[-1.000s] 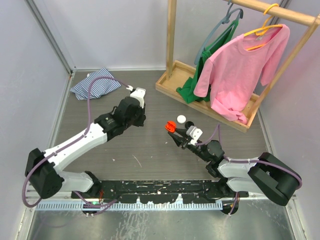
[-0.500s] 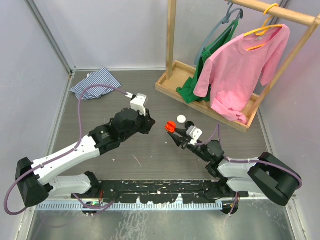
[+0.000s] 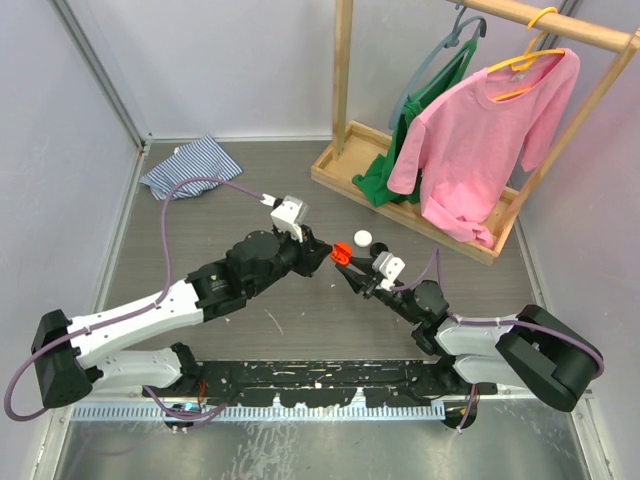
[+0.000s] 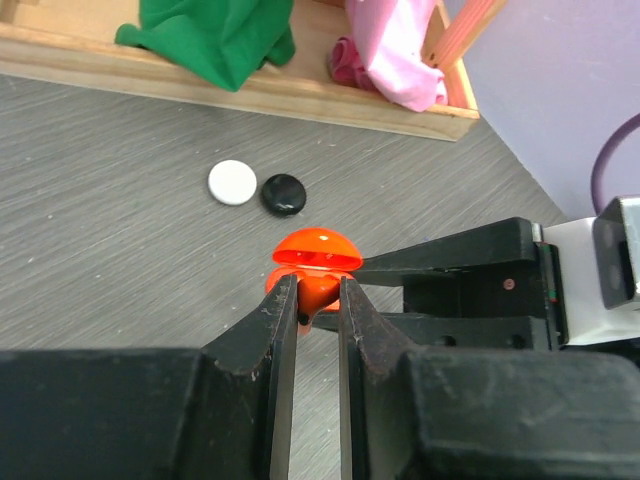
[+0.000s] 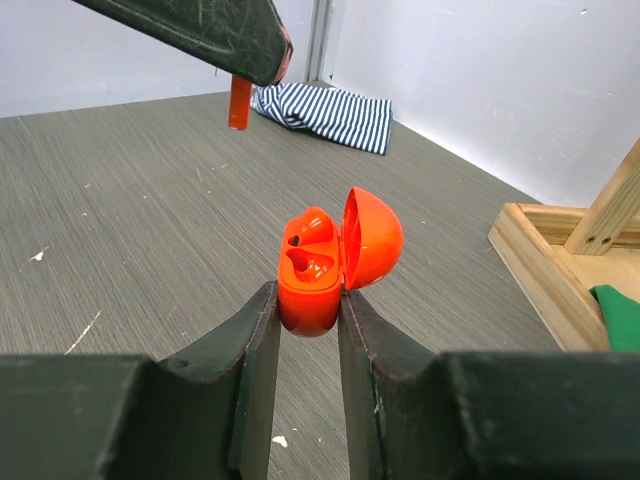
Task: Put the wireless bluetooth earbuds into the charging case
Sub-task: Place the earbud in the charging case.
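Observation:
My right gripper (image 5: 308, 305) is shut on the red-orange charging case (image 5: 308, 295) and holds it off the table with its lid (image 5: 373, 240) open. One red-orange earbud (image 5: 312, 226) sits in the far slot. The near slot looks empty. My left gripper (image 4: 313, 292) is shut on a second red-orange earbud (image 4: 320, 287), right beside the open case (image 4: 316, 248). In the right wrist view its stem (image 5: 240, 103) hangs from the left finger (image 5: 200, 30), up and left of the case. From above, both grippers meet at the case (image 3: 341, 251).
A white puck (image 4: 232, 183) and a black puck (image 4: 284, 194) lie on the table just behind the case. A wooden clothes rack base (image 3: 400, 205) with pink and green shirts stands at back right. A striped cloth (image 3: 190, 165) lies at back left.
My left arm has swung right and forward, bringing its gripper up to the open case. The right arm and the case have stayed still.

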